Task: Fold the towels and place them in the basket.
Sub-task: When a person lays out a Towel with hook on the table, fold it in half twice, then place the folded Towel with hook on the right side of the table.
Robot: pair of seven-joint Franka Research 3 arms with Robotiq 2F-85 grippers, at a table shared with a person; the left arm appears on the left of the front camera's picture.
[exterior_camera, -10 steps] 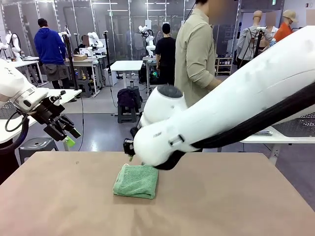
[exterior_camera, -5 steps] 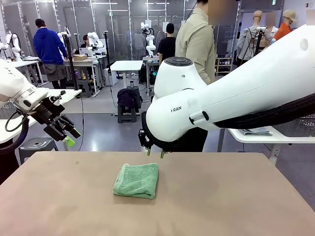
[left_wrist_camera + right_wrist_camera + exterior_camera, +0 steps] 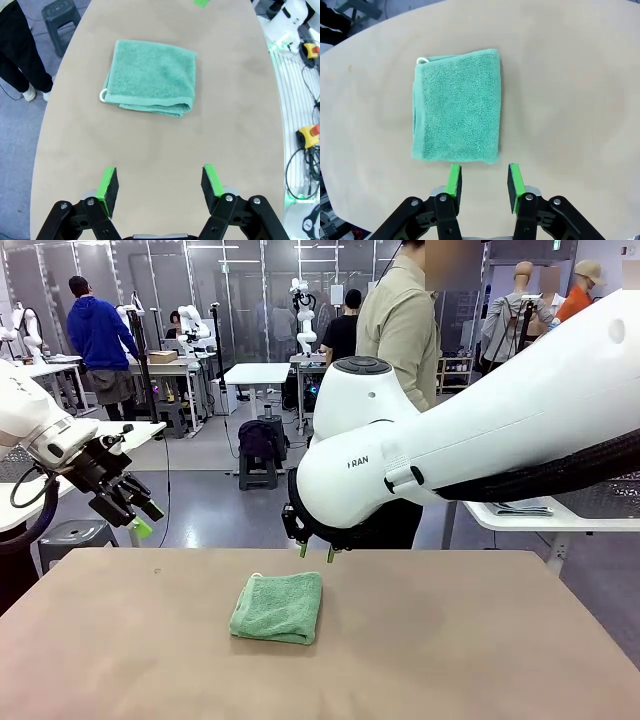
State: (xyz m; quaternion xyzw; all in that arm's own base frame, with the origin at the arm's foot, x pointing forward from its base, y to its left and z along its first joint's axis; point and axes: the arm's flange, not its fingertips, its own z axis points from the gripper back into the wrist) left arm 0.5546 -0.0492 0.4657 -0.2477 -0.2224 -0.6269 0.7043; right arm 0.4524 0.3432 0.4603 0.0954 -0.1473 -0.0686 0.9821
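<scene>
One mint green towel lies folded in a neat square on the brown table, a little left of centre. My right gripper hangs well above the table beyond the towel's far edge, jaws partly open with nothing between them. In the right wrist view the towel lies flat just ahead of the right gripper. My left gripper is raised off the table's far left corner, open and empty. The left wrist view shows the towel well ahead of the wide-open left gripper. The basket is out of view.
A person in a beige shirt stands at the far side, behind my right arm. A grey stool sits off the table's left far corner. White tables flank the workspace. Bare tabletop surrounds the towel.
My right gripper has risen a little and moved to the right, then held still. The towel and my left arm have not moved.
</scene>
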